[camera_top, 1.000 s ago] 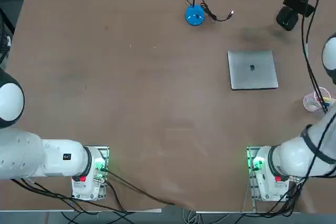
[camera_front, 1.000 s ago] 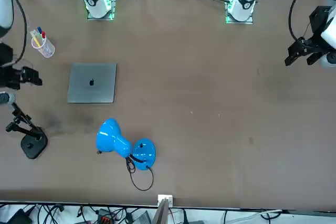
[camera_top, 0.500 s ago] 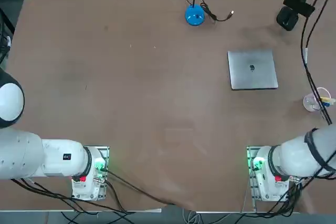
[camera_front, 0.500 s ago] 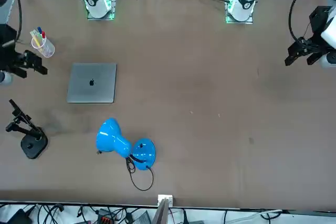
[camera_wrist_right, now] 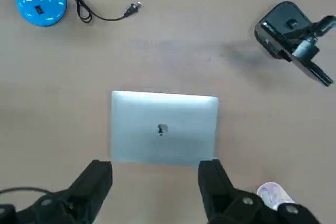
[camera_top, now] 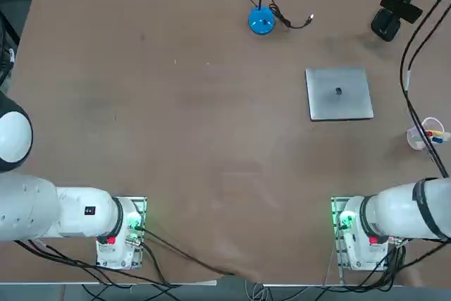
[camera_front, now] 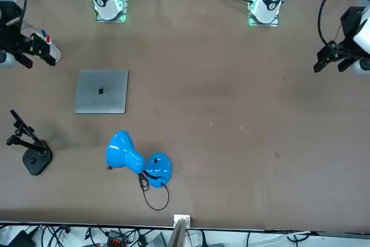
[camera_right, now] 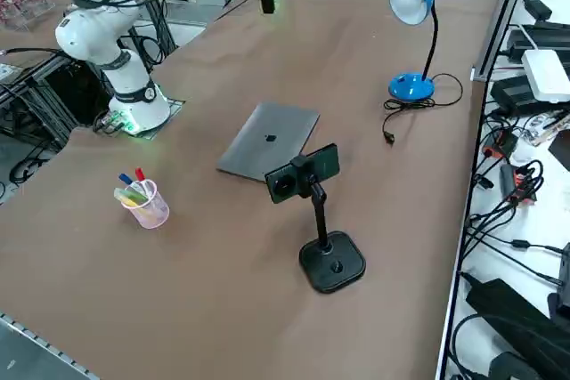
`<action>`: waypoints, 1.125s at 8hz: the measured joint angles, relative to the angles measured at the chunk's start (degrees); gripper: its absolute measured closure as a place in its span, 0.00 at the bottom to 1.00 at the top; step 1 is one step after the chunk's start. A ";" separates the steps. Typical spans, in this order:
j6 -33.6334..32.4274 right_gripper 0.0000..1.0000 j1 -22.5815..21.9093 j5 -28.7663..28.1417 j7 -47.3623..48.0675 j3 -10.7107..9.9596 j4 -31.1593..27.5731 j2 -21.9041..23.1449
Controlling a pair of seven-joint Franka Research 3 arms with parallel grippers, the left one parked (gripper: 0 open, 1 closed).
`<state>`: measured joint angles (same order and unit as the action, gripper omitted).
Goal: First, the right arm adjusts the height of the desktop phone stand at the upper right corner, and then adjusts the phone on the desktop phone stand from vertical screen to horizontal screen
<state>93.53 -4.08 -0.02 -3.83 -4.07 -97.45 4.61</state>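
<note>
The desktop phone stand (camera_right: 331, 262) stands at the table's far right corner, with a black rounded base (camera_top: 385, 26) and a thin upright pole. The phone (camera_right: 303, 173) sits tilted on its top, dark and narrow, and also shows as the phone (camera_top: 402, 6) and the phone (camera_front: 19, 124). My right gripper (camera_wrist_right: 155, 182) is open with nothing between its fingers. It hangs high over the table near the laptop's robot-side edge, well short of the stand (camera_wrist_right: 278, 29). In the front view the right gripper (camera_front: 36, 55) is at the left edge, over the pen cup.
A closed grey laptop (camera_top: 339, 94) lies between my gripper and the stand. A clear cup of pens (camera_right: 142, 200) stands by the table's right edge. A blue desk lamp (camera_front: 139, 163) with a black cable (camera_top: 285, 15) stands at the far side.
My right gripper has moved a little toward the robot's side, toward the pen cup. The arm still reaches across the top view's right edge. Stand and phone are unmoved.
</note>
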 joint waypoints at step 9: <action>0.37 0.00 0.23 0.35 3.86 0.50 -3.16 3.23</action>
